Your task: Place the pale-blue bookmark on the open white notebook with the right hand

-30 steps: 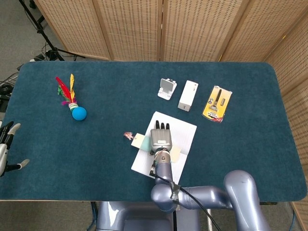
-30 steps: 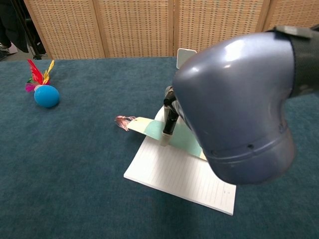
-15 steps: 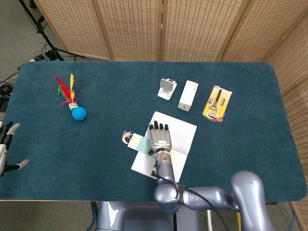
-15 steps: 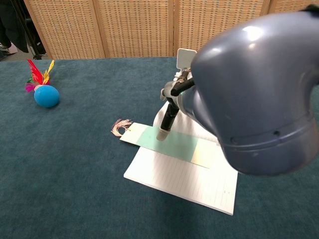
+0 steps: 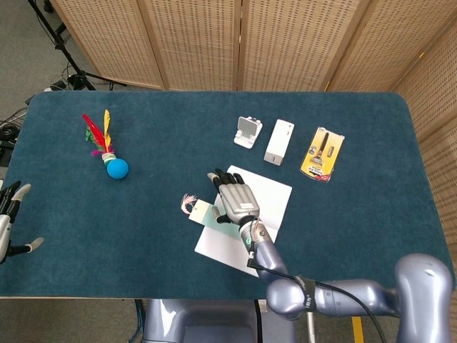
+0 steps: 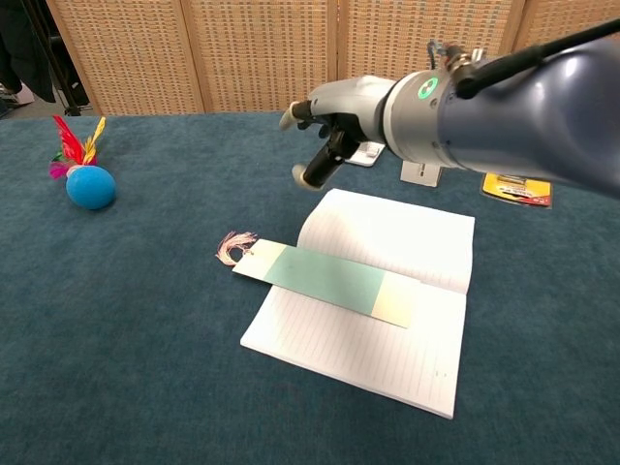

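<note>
The right robot hand (image 6: 325,121) hangs in the air above the far-left part of the notebook (image 6: 387,329), fingers spread and slightly curled, holding nothing and touching nothing; in the head view the same right robot hand (image 5: 234,197) covers the middle of the page. The left robot hand (image 5: 10,218) shows only in the head view, at the 9 o'clock edge of the tabletop (image 5: 143,236), fingers apart and empty.

One open white notebook lies nearest the robot, at about 6 o'clock of the tabletop's centre, both lined pages flat. One pale-blue bookmark (image 6: 325,279) lies flat across it, slanting over the spine fold; its cream end rests on the near page, while its other end juts past the notebook's left edge toward 9 o'clock. A pinkish tassel (image 6: 232,246) at that end lies on the blue cloth.

Farther off, toward 10 o'clock, one shuttlecock toy (image 5: 108,153) with a blue ball base and red and yellow feathers lies on the cloth, well apart from the notebook.

Toward 1 o'clock, beyond the notebook, three small items sit in a row: one white phone stand (image 5: 248,132), one white box (image 5: 279,141) just beside it, and one yellow blister pack (image 5: 323,153) farthest toward 2 o'clock.

Woven folding screens (image 5: 235,43) stand behind the tabletop at 12 o'clock.
</note>
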Available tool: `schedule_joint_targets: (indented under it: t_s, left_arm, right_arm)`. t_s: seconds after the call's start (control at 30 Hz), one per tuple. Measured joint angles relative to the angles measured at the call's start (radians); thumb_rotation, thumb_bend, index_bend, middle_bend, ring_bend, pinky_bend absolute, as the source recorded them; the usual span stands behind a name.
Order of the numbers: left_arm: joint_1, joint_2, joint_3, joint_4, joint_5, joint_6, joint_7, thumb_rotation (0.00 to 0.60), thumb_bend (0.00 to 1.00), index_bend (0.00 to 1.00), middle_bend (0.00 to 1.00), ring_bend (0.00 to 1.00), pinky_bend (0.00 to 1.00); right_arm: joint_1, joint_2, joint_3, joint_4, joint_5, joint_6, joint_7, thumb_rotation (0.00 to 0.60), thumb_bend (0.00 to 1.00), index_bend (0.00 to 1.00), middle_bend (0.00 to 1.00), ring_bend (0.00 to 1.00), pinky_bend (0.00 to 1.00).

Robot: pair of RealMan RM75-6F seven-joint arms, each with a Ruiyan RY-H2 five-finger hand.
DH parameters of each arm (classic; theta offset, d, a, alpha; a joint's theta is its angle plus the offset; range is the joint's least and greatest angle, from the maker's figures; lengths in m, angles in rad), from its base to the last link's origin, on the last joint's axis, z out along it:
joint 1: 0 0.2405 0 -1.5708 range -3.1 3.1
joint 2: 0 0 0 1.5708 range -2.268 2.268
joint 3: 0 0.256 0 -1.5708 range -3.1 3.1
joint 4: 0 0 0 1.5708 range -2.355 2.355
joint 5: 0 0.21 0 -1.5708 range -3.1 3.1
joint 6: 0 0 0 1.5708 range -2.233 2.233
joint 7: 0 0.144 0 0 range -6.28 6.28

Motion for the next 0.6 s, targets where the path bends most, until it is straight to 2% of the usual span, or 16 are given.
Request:
schedule_joint_targets:
  t_s: [0.07,0.3,0.47,0.6]
  left_arm:
    - [0.000,0.000,0.000,-0.001,0.001,0.001,0.002,0.600,0.00,0.00,0.00,0.00,0.00]
    - [-0.002,-0.005,0.001,-0.002,0.000,0.000,0.012,0.600,0.00,0.00,0.00,0.00,0.00]
    - [-0.003,-0.008,-0.001,-0.002,-0.006,-0.002,0.019,0.600,0.00,0.00,0.00,0.00,0.00]
    - [-0.002,-0.011,0.001,-0.004,-0.005,0.000,0.027,0.600,0.00,0.00,0.00,0.00,0.00]
  right_arm:
    - [-0.026,0.043,-0.018,-0.007,-0.048,-0.101,0.044,0.600,1.00,0.19,0.06,0.00,0.00]
    - [-0.106,0.171,-0.090,0.010,-0.296,-0.440,0.205,0.600,1.00,0.25,0.10,0.00,0.08]
    - [-0.157,0.221,-0.153,0.022,-0.538,-0.551,0.292,0.600,1.00,0.26,0.11,0.00,0.09]
    - [-0.181,0.225,-0.207,0.051,-0.735,-0.574,0.331,0.600,1.00,0.26,0.11,0.00,0.09]
